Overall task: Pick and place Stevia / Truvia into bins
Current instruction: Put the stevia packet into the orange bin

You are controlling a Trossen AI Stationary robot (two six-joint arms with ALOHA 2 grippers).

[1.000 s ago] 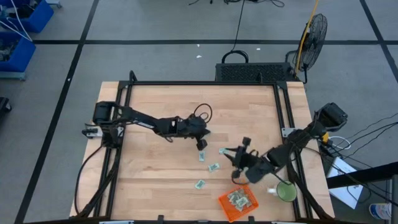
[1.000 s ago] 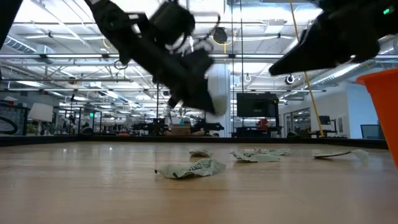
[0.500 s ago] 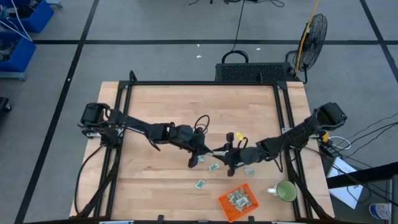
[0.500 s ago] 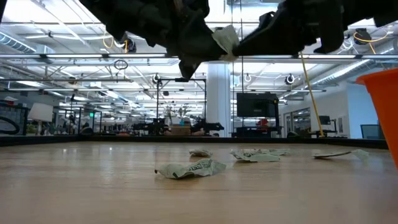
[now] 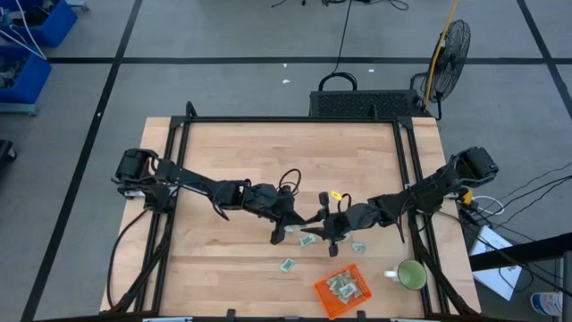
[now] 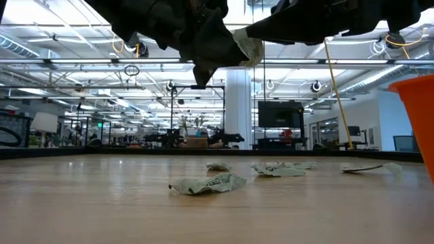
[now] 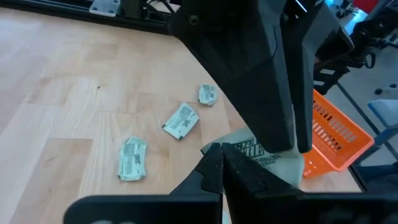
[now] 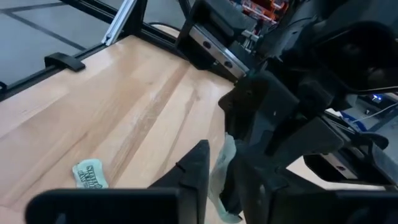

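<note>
One pale green and white sachet [image 6: 248,49] hangs in the air above the table's middle, between both grippers. My left gripper [image 5: 284,224] reaches in from the left and is shut on it. My right gripper [image 5: 315,225] reaches in from the right, its fingers closing on the same sachet [image 8: 224,165]. Several more sachets lie flat on the wood [image 5: 308,240] [image 5: 288,265] [image 5: 359,247]. The orange basket [image 5: 341,288] stands near the table's near edge with sachets inside. My left gripper pinches the sachet's one end [image 7: 239,152] between its two fingertips, coming level from the table's left. The sachet is lifted clear of the table. My right gripper has the sachet's other end [image 8: 219,177] between its two fingers, coming from the table's right; the left gripper's body hides much of the contact.
A round green mug [image 5: 412,275] stands right of the basket. Three loose sachets [image 7: 132,158] [image 7: 181,121] [image 7: 207,94] lie below the grippers. The basket's rim [image 6: 417,88] shows at the low view's right. Bare wood lies on the table's left and far parts.
My right gripper has swung from beside the basket toward the table's left and met my left gripper over the middle. My left gripper has moved a little toward the near edge. In the last half second the right gripper has edged closer onto the sachet.
</note>
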